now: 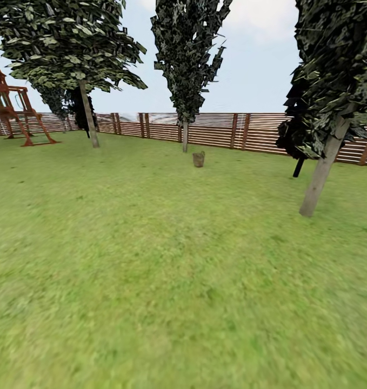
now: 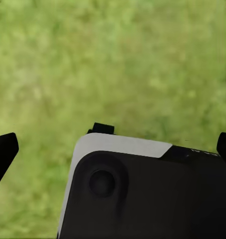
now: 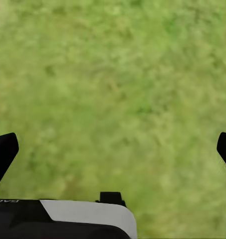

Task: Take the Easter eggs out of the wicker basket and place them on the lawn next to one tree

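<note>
We look out over the lawn (image 1: 167, 281), a wide stretch of mottled green grass running to the brown slatted fence (image 1: 248, 129) at its far edge. The wicker basket (image 1: 198, 159) stands upright on the grass, far off, near that far edge and a little to the right of the middle; it is too small here for us to tell what it holds. Just behind and left of it rises a slim-trunked tree with dark foliage (image 1: 185, 59), close to the fence. Toward the right edge of the lawn leans a tree with a thick grey-brown trunk (image 1: 322, 167), nearer to us than the basket and well apart from it. Another thick-trunked tree (image 1: 89, 113) stands toward the far left, and the wooden playset (image 1: 13, 108) sits in the far left corner by the fence.

In the left wrist view we see our left hand (image 2: 113, 149) spread wide, its dark fingertips (image 2: 4, 152) at either side of the picture, with nothing between them but grass and part of the robot's own dark and white body (image 2: 142, 194). In the right wrist view our right hand (image 3: 113, 149) is likewise spread wide, its fingertips (image 3: 4, 149) far apart over bare grass, empty.
</note>
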### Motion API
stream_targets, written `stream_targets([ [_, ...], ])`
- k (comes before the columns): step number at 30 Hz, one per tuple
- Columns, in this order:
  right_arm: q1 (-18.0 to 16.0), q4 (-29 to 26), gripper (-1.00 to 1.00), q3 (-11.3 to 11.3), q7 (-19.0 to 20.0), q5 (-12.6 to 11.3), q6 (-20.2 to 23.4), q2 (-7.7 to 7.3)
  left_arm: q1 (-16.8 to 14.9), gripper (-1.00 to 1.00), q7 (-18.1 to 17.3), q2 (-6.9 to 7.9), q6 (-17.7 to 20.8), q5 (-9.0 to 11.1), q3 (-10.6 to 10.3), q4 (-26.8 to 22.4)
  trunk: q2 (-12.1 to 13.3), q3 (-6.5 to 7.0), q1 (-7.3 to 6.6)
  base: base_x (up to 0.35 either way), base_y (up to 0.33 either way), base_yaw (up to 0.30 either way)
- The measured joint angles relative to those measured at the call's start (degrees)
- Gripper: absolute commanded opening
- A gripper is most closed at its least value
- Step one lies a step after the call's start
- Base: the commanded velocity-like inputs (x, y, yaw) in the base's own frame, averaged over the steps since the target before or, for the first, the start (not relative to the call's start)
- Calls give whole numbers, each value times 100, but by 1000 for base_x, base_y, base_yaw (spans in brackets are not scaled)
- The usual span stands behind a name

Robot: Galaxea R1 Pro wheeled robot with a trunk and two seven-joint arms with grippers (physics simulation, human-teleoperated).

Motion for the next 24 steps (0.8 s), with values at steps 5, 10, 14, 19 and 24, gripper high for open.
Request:
stream_targets([
  [5, 0, 0, 100, 2, 0, 0, 9, 0, 0, 100, 0, 0, 0, 0, -2, 0, 0, 0, 0, 337, 0, 0],
  [10, 0, 0, 100, 9, 0, 0, 17, 0, 0, 100, 0, 0, 0, 0, -2, 0, 0, 0, 0, 337, -1, 0],
  [14, 0, 0, 100, 10, 0, 0, 18, 0, 0, 100, 0, 0, 0, 1, -4, 0, 0, 0, 0, 337, -60, 0],
  [19, 0, 0, 100, 4, -1, 0, 19, 0, 0, 100, 0, 0, 0, -3, -8, 0, 0, 0, 0, 337, -109, 0],
  [24, 0, 0, 100, 3, -1, 0, 18, 0, 0, 100, 0, 0, 0, -6, -9, 0, 0, 0, 0, 325, -151, 0],
])
